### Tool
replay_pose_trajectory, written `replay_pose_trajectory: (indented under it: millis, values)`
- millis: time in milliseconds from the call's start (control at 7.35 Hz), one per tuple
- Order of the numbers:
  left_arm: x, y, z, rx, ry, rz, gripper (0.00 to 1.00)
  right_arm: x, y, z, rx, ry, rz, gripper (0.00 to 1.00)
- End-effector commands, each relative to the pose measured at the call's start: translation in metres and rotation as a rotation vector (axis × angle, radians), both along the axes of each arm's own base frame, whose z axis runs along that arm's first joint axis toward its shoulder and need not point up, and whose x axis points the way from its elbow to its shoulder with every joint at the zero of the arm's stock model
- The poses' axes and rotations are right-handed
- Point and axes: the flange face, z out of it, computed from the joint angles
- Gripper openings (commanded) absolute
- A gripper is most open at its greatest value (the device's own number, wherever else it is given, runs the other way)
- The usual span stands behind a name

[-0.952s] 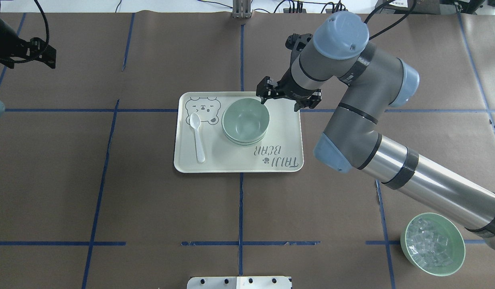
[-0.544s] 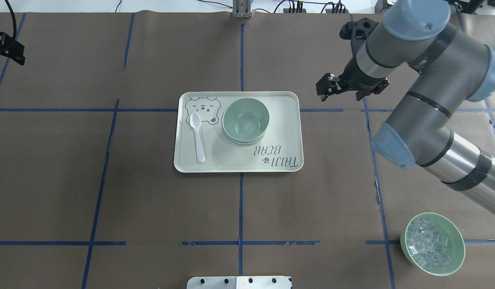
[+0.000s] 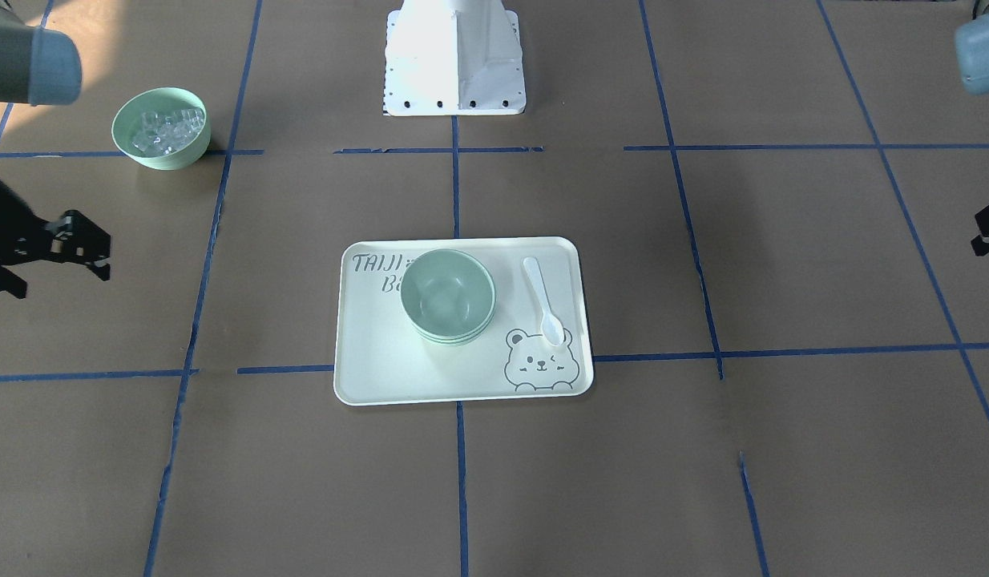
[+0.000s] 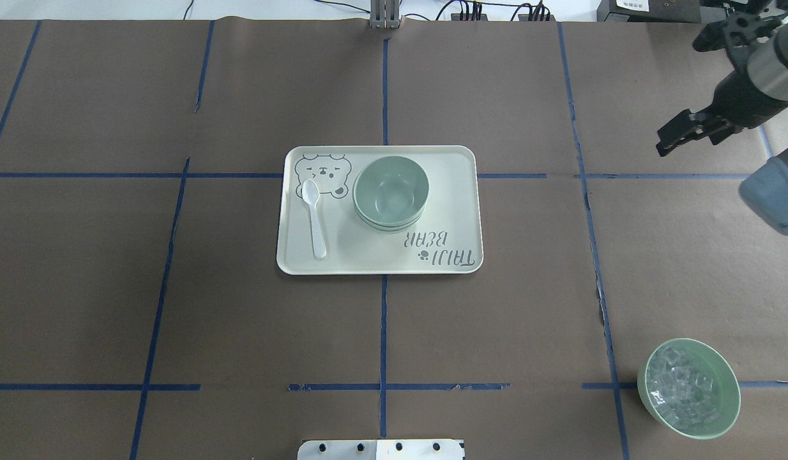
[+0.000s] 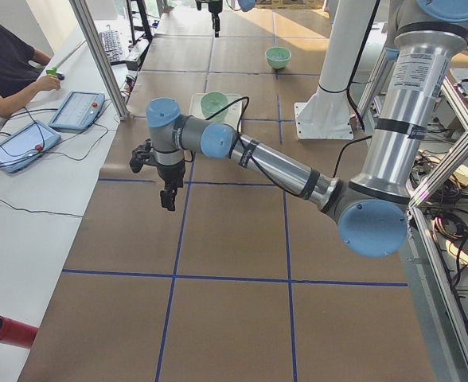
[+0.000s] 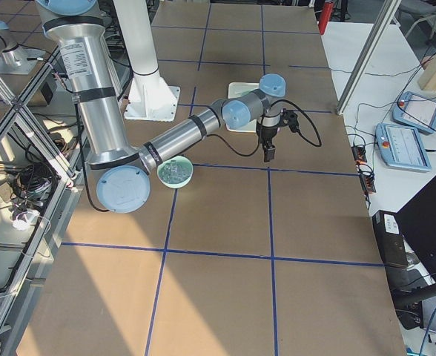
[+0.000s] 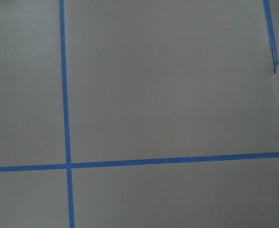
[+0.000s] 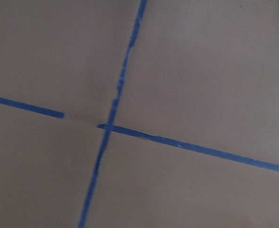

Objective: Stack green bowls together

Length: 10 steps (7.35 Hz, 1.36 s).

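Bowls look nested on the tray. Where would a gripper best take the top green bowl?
Probably by its rim, from straight above, one finger inside and one outside: the top green bowl sits upright and open, its walls sunk into those beneath. Approach the side toward the robot's right, where the tray is bare; the spoon lies on the other side.

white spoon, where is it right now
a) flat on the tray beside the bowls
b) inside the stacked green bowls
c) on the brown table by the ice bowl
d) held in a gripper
a: the white spoon lies flat on the tray, apart from the green bowls, its scoop end at the bear drawing.
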Motion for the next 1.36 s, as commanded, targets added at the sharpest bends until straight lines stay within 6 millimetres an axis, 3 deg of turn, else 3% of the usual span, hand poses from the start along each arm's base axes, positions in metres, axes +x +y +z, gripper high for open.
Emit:
replay_pose_trajectory:
  millis: [0,136,272,408,680,1224]
  values:
    - [-0.039,0.025,0.082,-0.048,0.032,0.064,1.0,0.11,0.004,0.107,0.005,-0.03,-0.071,1.0]
    - [-0.04,0.04,0.101,-0.072,0.033,0.065,1.0,0.144,0.017,0.152,-0.037,-0.036,-0.058,1.0]
    - [-0.041,0.047,0.109,-0.086,0.032,0.064,1.0,0.178,0.025,0.179,-0.046,-0.05,-0.038,1.0]
    - [-0.041,0.05,0.112,-0.093,0.032,0.063,1.0,0.193,0.035,0.191,-0.068,-0.053,-0.011,1.0]
    - [-0.042,0.051,0.115,-0.101,0.03,0.062,1.0,0.195,0.039,0.206,-0.1,-0.046,-0.002,1.0]
    - [-0.041,0.061,0.145,-0.167,0.045,0.059,1.0,0.207,0.045,0.21,-0.082,-0.042,0.024,1.0]
